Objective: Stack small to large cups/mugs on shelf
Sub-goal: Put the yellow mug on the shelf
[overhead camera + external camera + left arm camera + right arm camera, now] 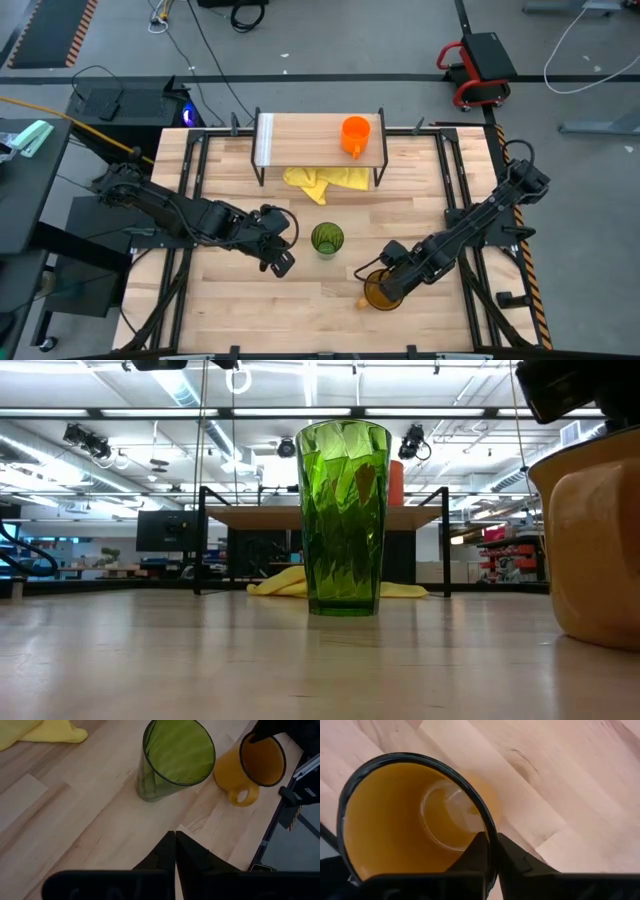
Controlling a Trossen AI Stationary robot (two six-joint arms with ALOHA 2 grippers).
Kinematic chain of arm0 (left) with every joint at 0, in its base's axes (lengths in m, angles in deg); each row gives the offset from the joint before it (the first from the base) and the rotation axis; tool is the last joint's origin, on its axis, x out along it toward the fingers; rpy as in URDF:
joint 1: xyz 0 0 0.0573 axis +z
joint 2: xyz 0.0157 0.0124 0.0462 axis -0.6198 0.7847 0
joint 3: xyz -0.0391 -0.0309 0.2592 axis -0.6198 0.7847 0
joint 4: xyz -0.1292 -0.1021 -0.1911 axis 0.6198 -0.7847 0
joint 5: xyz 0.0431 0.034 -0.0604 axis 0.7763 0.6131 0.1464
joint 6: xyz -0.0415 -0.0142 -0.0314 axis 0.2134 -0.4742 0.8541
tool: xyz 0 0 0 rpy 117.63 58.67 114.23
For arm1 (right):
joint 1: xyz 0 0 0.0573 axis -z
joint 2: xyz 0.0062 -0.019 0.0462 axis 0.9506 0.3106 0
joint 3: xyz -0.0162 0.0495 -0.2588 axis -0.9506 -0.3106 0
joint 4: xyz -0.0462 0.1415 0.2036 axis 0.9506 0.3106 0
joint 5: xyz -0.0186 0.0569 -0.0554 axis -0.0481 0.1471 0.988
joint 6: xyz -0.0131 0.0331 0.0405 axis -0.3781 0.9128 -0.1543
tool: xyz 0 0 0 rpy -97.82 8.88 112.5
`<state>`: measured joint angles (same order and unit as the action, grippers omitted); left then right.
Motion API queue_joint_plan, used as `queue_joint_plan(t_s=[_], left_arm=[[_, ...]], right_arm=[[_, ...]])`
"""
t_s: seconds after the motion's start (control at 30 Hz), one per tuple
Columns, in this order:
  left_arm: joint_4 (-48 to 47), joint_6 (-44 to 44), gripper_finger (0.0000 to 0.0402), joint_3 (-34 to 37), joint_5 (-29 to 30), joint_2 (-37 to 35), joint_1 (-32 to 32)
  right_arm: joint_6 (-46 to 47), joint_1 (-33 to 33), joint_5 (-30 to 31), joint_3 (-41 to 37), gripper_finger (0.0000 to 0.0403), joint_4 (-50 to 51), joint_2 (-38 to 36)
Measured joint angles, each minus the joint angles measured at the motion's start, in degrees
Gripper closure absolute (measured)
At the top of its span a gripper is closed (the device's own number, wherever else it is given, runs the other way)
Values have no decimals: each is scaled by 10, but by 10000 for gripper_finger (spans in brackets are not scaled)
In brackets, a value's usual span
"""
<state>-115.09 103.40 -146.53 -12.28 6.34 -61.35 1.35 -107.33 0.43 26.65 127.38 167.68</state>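
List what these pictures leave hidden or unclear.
- Orange mug on the shelf: in the low view only a sliver shows behind the green tumbler.
- Amber mug: cut by the low view's right edge; in the high view the right gripper, shut on its rim, covers part.
- Yellow cloth: partly under the shelf in the high view.
- Left gripper, shut, holds nothing; the low view misses it.

Low view: the amber mug [592, 550] runs off the frame's right edge, handle in view. The orange mug [396, 482] peeks from behind the green tumbler [343, 520], mostly hidden. The yellow cloth [322, 181] lies partly tucked under the shelf [310, 139].
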Motion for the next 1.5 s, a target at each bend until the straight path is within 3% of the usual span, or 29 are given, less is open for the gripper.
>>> queue_joint_plan(t_s=[0.33,1.1,1.5], left_arm=[[0,0,377,0,9,0,0],[-2,-1,378,0,11,0,-18],[-3,-16,385,0,11,0,-20]], right_arm=[[-42,27,-10,21,380,31,2],[-380,176,-35,56,389,62,-2],[-468,184,-96,67,389,80,-2]])
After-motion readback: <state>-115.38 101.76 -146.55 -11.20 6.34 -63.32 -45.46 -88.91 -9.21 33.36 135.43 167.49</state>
